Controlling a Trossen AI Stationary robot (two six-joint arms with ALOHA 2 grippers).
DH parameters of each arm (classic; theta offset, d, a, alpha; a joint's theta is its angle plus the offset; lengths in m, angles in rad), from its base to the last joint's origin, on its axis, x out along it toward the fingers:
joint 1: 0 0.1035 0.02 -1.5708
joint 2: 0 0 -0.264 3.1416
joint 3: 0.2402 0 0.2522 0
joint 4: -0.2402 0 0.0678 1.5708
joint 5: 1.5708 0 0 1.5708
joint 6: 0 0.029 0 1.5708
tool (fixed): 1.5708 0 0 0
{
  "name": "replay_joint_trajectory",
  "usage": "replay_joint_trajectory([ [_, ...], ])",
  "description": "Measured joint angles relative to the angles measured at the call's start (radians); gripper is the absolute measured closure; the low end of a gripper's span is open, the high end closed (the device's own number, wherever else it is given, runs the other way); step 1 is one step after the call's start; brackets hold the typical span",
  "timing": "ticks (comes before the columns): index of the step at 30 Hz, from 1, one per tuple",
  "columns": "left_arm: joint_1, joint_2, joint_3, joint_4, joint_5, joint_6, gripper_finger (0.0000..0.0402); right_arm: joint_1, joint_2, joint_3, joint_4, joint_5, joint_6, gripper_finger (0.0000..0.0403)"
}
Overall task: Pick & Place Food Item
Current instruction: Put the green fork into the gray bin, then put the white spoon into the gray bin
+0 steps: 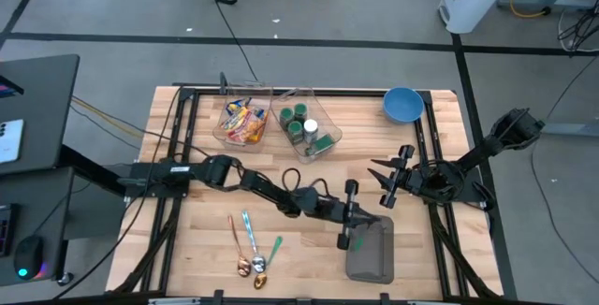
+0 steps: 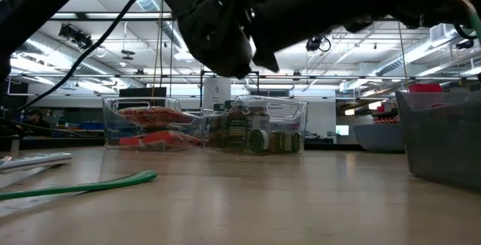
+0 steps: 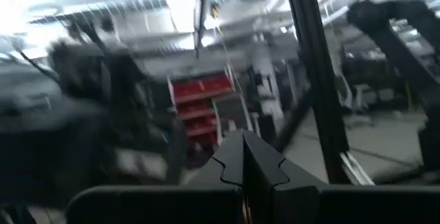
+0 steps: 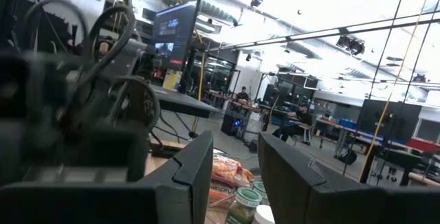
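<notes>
Bright snack packets (image 1: 241, 123) lie in a clear bin at the table's far side, and green-lidded jars (image 1: 307, 129) stand in a second clear bin beside it. Both bins also show in the low view, the packets (image 2: 150, 117) beside the jars (image 2: 259, 132). My left arm reaches across the table. Its gripper (image 1: 372, 221) is shut, with a green-handled utensil between its fingers (image 3: 244, 162), and hangs over the far rim of a grey bin (image 1: 372, 256). My right gripper (image 1: 382, 181) stands open and holds nothing at the table's right, with the packets and jars beyond its fingers (image 4: 235, 148).
A blue bowl (image 1: 402, 104) stands at the far right corner. Three spoons (image 1: 253, 249) lie near the front edge, and one green handle (image 2: 75, 188) shows in the low view. The grey bin's wall (image 2: 443, 143) rises at that view's right. Bare wood lies between the bins and the spoons.
</notes>
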Motion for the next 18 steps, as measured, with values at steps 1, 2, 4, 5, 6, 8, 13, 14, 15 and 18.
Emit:
replay_joint_trajectory([
  [1, 0.0, 0.012, 0.013, -0.022, 0.01, -0.005, 0.04, 0.0, 0.0, 0.0, 0.0, 0.0, 0.0, 0.0277],
  [2, 0.0, 0.022, 0.023, -0.045, 0.018, -0.014, 0.0399, 0.0, 0.0, 0.0, 0.0, 0.0, 0.0, 0.0277],
  [4, -0.002, 0.039, 0.041, -0.067, 0.022, -0.026, 0.0398, 0.0, 0.0, 0.0, 0.0, 0.0, 0.0, 0.0277],
  [5, -0.005, 0.046, 0.047, -0.075, 0.022, -0.026, 0.0397, 0.0, 0.0, 0.0, 0.0, 0.0, 0.0, 0.0277],
  [6, -0.006, 0.051, 0.05, -0.078, 0.023, -0.026, 0.0395, 0.0, 0.0, 0.0, 0.0, 0.0, 0.0, 0.0277],
  [8, -0.012, 0.053, 0.05, -0.084, 0.023, -0.027, 0.0391, 0.0, 0.0, 0.0, -0.001, 0.0, 0.0, 0.0277],
  [13, -0.014, 0.053, 0.05, -0.101, 0.022, -0.022, 0.0368, 0.0, 0.0, 0.0, -0.001, 0.0, 0.001, 0.0277],
  [14, -0.013, 0.053, 0.05, -0.099, 0.021, -0.024, 0.0362, 0.0, 0.0, 0.0, -0.001, 0.0, 0.003, 0.0277],
  [15, -0.013, 0.053, 0.05, -0.098, 0.02, -0.026, 0.0356, 0.0, 0.0, 0.0, -0.001, 0.0, 0.003, 0.0277],
  [18, -0.012, 0.053, 0.05, -0.101, 0.009, -0.026, 0.033, 0.0, 0.0, 0.0, -0.001, 0.0, 0.003, 0.0277],
])
